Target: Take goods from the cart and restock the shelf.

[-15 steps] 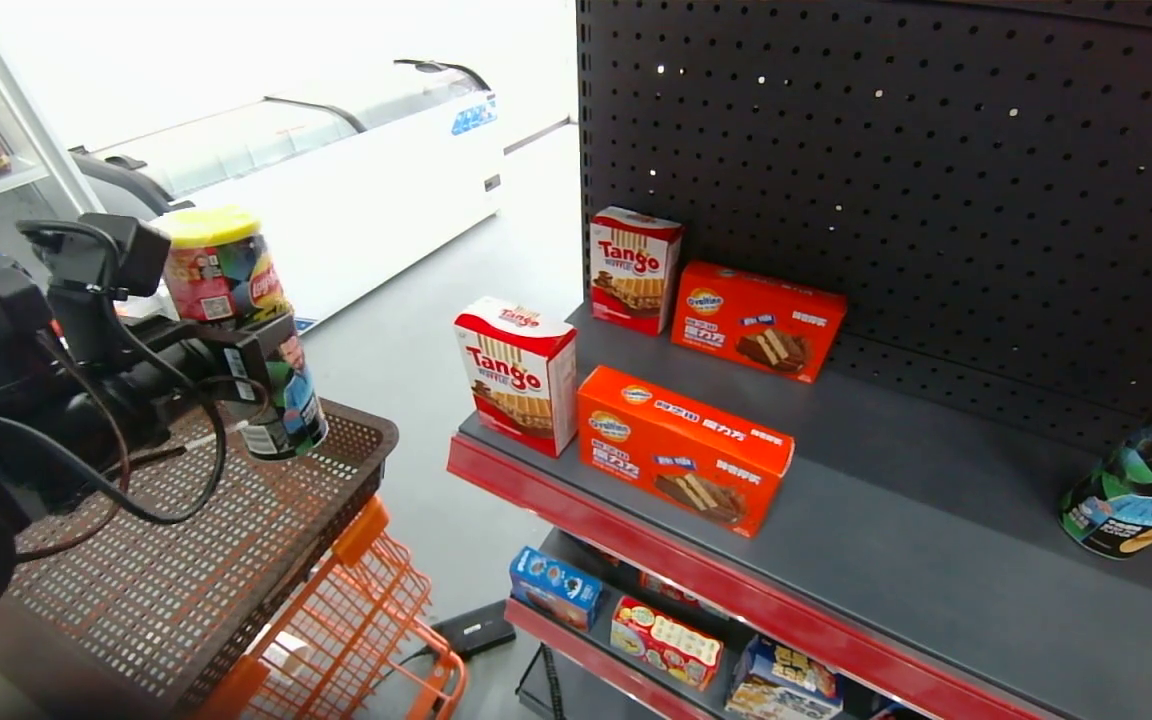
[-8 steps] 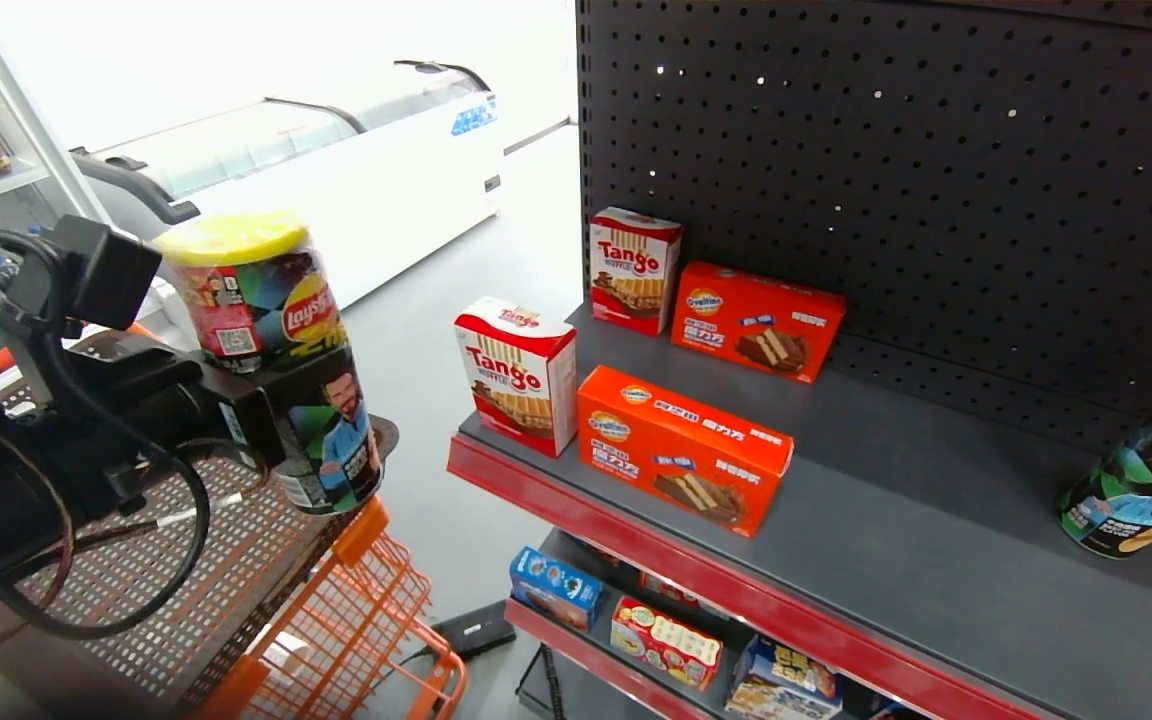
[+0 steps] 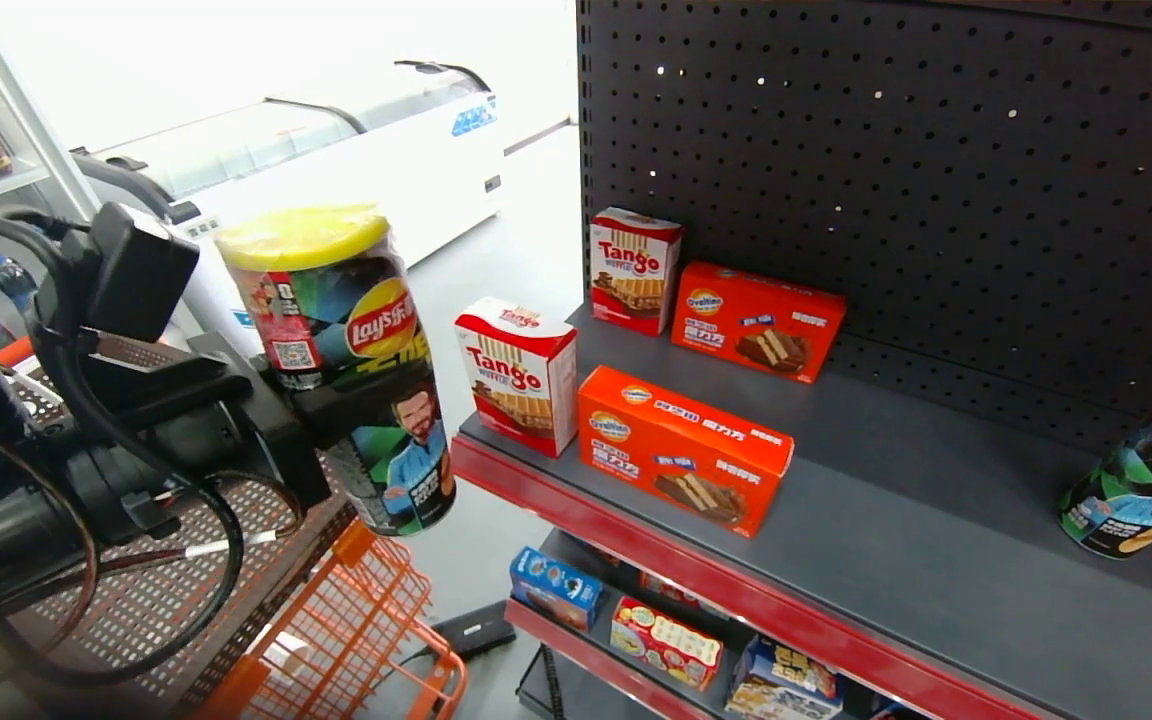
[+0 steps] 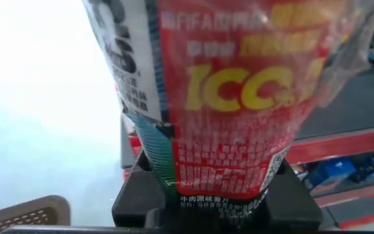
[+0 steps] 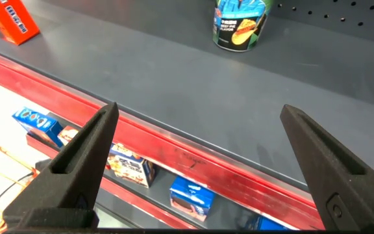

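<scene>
Hanging just beyond the brown perforated cart basket, the tall yellow-lidded cardboard crisp can is clamped between the fingers of the left gripper and is not yet shelved. One matching can is noted on the grey metal shelf. The fingers of the right gripper are held apart.

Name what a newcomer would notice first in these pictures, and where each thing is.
The tall chip can with a yellow lid, held in the left hand between the cart and the shelf. Next, the bright orange box near the shelf's front edge.
</scene>
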Motion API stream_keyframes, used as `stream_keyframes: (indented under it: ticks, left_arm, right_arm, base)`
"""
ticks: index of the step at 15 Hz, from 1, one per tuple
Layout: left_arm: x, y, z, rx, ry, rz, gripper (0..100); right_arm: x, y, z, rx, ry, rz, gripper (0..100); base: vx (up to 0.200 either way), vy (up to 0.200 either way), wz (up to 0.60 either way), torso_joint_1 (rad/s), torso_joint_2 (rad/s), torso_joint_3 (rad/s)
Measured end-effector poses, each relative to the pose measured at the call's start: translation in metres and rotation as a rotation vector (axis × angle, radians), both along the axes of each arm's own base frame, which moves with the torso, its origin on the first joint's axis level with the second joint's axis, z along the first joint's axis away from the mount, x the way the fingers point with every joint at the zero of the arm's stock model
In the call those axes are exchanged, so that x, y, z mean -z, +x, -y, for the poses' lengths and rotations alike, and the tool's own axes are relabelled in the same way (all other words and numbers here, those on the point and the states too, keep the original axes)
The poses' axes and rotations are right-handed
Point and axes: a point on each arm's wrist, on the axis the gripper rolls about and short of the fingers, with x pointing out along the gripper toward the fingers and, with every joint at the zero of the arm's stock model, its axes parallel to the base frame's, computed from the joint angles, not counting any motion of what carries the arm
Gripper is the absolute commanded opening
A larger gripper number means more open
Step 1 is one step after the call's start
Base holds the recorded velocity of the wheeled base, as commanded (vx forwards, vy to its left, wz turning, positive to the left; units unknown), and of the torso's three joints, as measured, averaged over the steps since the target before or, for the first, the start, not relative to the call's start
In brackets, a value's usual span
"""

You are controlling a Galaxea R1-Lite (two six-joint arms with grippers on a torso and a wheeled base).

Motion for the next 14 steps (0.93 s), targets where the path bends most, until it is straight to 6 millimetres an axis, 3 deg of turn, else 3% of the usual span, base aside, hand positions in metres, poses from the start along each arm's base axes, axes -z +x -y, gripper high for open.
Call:
stream_keyframes:
  ticks: [6,12,14]
  left_arm:
    - [0.016,-0.008,0.008,0.116,0.005,-0.032,0]
    - [0.019,-0.014,0.014,0.2,0.01,-0.041,0]
    - [0.019,-0.015,0.016,0.242,0.011,-0.04,0]
  right_arm:
    - [0.0,0.0,0.0,-0.003,-0.003,0.0,100]
    - [0.0,0.0,0.0,-0.003,-0.002,0.0,100]
    - [0.0,0.0,0.0,-0.003,-0.001,0.0,100]
  base:
    - [0.0,0.0,0.0,0.0,0.0,0.0]
    - [0.0,0.0,0.0,0.0,0.0,0.0]
    - [0.0,0.0,-0.6,0.002,0.0,0.002]
